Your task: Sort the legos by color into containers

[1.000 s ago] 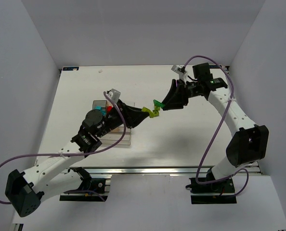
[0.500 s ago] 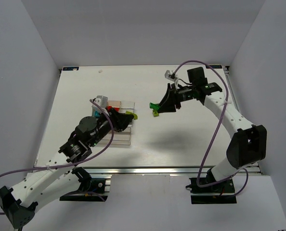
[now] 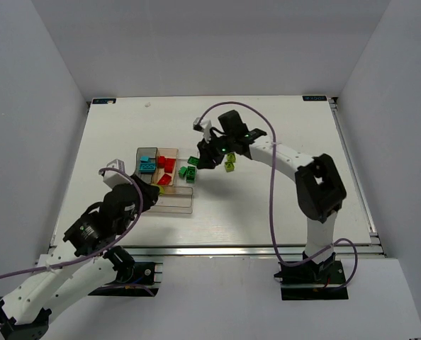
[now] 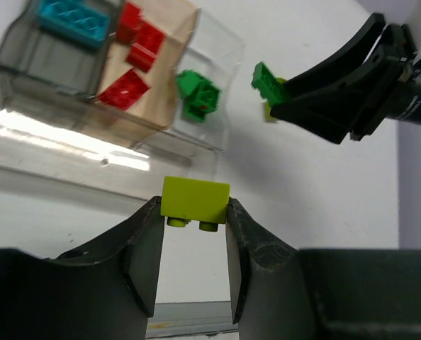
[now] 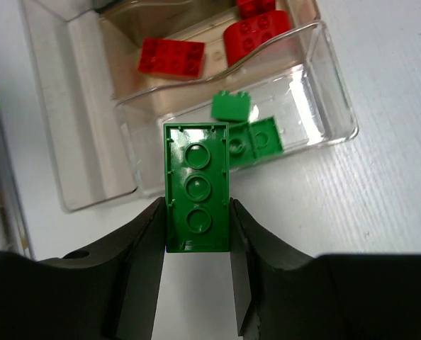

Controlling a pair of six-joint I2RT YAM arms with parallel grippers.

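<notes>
Legos point(image 3: 166, 165), left to right. We note the left gripper point(image 4: 194, 216) clamped on a lime-yellow brick point(image 4: 195, 200) near the tray's point(image 4: 90, 152) near edge, with studs toward the palm and long axis across the jaws. The smoky grey bin point(image 4: 26, 53) holds a cyan brick point(image 4: 70, 15), the tan bin point(image 4: 166, 79) red bricks point(image 4: 145, 46), and the clear bin point(image 5: 324, 92) green bricks point(image 5: 249, 138). The right gripper point(image 5: 196, 234) pinches a dark green brick point(image 5: 196, 185) at that bin's rim, underside to the wrist camera, long axis along the fingers, pointing binward. A loose lime brick point(image 3: 229, 165) lies on the table point(image 3: 281, 202) just right.
</notes>
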